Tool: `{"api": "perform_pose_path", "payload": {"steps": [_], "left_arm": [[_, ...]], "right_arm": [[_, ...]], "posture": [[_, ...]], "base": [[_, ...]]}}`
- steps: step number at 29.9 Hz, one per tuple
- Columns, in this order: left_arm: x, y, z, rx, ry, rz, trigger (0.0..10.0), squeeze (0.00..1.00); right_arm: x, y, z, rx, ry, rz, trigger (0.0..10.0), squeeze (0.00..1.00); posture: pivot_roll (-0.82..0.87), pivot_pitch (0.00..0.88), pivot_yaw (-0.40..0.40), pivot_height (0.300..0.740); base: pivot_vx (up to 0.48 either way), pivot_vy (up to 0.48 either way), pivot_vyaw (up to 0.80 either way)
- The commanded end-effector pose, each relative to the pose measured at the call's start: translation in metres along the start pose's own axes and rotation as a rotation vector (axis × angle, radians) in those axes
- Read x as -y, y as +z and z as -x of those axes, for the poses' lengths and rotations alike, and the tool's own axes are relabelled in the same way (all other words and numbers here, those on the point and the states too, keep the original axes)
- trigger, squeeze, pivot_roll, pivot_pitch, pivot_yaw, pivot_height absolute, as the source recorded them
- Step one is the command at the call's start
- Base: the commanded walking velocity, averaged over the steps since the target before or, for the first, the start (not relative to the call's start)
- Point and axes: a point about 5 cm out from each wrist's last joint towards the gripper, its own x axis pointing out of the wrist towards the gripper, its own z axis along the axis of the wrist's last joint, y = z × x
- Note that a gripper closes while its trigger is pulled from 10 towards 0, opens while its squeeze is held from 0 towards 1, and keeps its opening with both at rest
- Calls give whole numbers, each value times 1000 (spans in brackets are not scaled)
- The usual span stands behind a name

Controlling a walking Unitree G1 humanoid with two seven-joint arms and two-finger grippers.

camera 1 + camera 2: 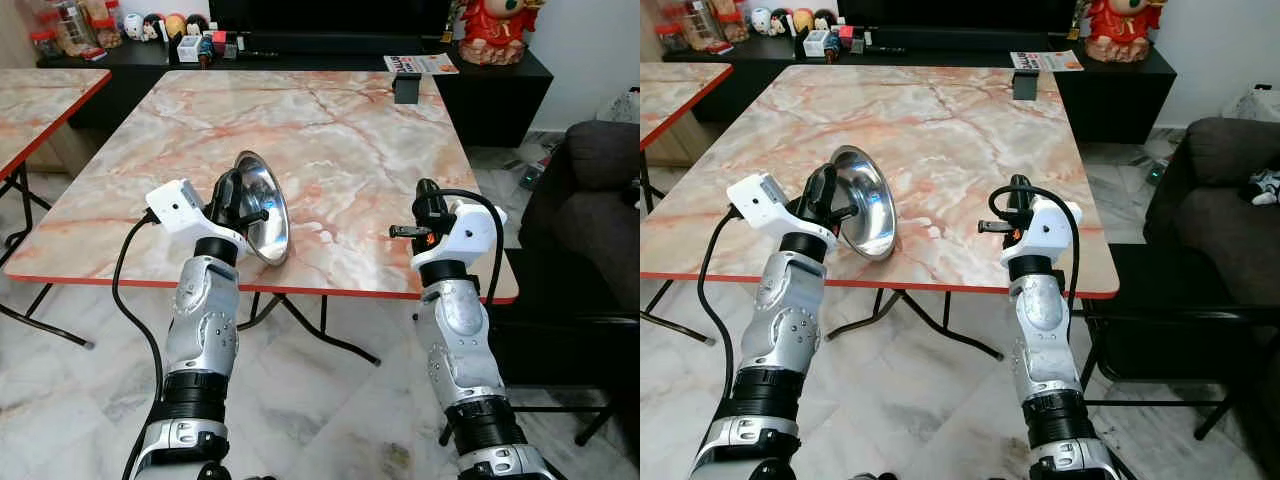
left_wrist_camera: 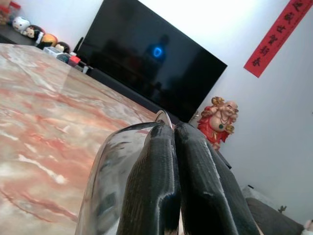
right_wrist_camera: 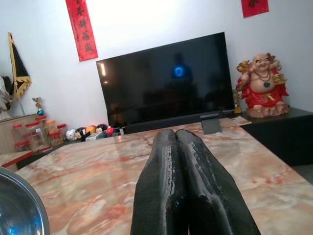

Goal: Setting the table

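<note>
A shiny steel bowl (image 1: 264, 207) is held tilted on its edge above the near left part of the marble table (image 1: 350, 130). My left gripper (image 1: 231, 192) is shut on the bowl's rim, its fingers (image 2: 164, 186) pressed together over the metal (image 2: 105, 171). My right gripper (image 1: 427, 194) hovers over the table's near right edge, shut with nothing in it. Its closed fingers (image 3: 188, 181) point across the tabletop, and the bowl's rim (image 3: 17, 208) shows off to one side.
A black cabinet (image 1: 480, 85) with a TV, a red figurine (image 1: 495, 30) and small items runs behind the table. A small black stand (image 1: 407, 87) sits at the table's far edge. A second marble table (image 1: 35, 105) stands left, a dark sofa (image 1: 590, 200) right.
</note>
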Motion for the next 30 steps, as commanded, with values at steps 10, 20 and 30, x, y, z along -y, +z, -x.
{"api": "perform_pose_path", "payload": {"steps": [10,20,30], "left_arm": [[5,3,-5,21,-24,-2,10000,0],[8,4,-4,22,-38,2,10000,0],[6,-1,12,-10,-14,93,10000,0]], "right_arm": [[-4,2,-4,-7,15,-25,10000,0],[-5,4,-2,14,22,-18,10000,0],[-4,3,1,11,23,-17,10000,0]], "posture": [[0,108,-7,740],[-2,114,-8,740],[-2,122,-13,740]], "base": [[272,0,-204],[260,0,-61],[0,0,0]]}}
